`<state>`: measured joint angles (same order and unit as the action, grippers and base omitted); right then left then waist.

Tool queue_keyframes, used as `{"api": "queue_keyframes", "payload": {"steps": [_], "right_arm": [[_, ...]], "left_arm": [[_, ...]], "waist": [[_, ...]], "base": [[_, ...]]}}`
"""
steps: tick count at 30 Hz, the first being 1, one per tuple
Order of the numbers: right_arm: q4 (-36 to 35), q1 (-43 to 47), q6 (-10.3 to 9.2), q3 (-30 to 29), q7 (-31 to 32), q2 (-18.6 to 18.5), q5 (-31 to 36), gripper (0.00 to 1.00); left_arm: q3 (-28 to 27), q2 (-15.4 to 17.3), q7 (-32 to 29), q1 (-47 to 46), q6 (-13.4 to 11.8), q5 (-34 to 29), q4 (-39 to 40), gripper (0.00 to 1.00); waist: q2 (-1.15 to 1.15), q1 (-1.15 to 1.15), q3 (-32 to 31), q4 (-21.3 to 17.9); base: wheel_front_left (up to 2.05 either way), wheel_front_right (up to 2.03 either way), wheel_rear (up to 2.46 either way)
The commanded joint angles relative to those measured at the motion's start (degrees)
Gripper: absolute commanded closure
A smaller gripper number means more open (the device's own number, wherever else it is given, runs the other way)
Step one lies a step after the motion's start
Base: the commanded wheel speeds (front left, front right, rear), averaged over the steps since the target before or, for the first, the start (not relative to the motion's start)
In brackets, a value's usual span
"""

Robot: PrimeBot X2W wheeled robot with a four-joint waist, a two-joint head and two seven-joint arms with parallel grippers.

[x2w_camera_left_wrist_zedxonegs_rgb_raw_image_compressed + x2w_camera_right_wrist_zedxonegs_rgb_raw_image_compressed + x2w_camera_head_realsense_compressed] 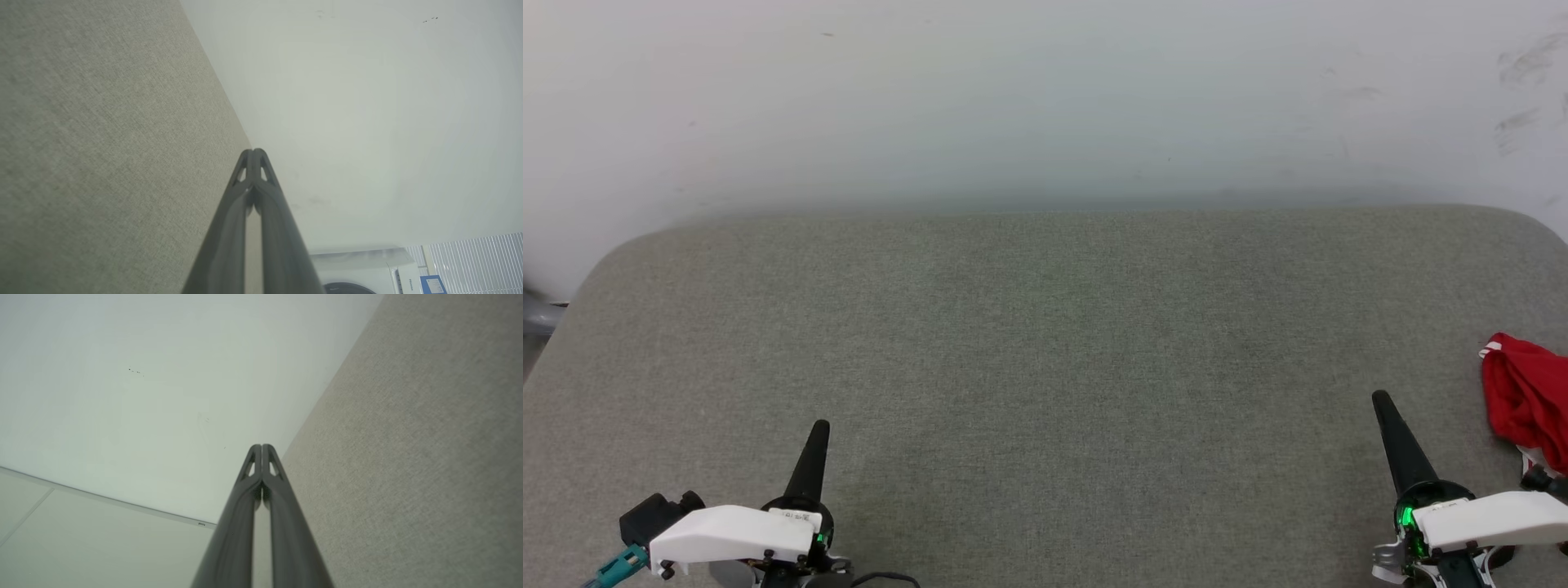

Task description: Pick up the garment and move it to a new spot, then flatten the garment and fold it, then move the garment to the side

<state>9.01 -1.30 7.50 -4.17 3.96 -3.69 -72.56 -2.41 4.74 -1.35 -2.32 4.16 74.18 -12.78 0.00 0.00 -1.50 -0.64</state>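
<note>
The garment (1525,398) lies bunched at the right edge of the head view, red with a bit of striped trim, partly cut off by the frame. My right gripper (1380,400) is shut and empty, just left of the garment, its tips pressed together (261,446). At the lower left, far from the garment, my left gripper (820,426) is also shut and empty, tips touching (253,151). Both hover over the grey fabric surface (1045,367).
The grey padded surface runs up to a pale wall (1045,98) behind it. A white appliance (367,269) and slatted blinds (474,261) show at the bottom of the left wrist view.
</note>
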Motion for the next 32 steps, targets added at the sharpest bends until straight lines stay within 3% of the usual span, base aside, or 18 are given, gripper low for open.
{"api": "queue_keyframes", "payload": {"steps": [1,32], "right_arm": [[-0.07,-1.52,0.00,-0.12,0.08,-0.37,-1.39,1.00],[3.61,-4.14,-0.01,-0.98,1.27,-0.12,-15.24,1.00]], "left_arm": [[-0.49,-0.17,-0.34,-1.22,0.61,1.24,0.20,1.00],[-3.20,-1.40,-3.99,-3.39,2.65,13.32,-0.94,1.00]], "waist": [[0.00,0.00,0.05,0.02],[0.00,0.00,1.14,0.44]], "base": [[0.00,0.00,0.00],[0.00,0.00,0.00]]}}
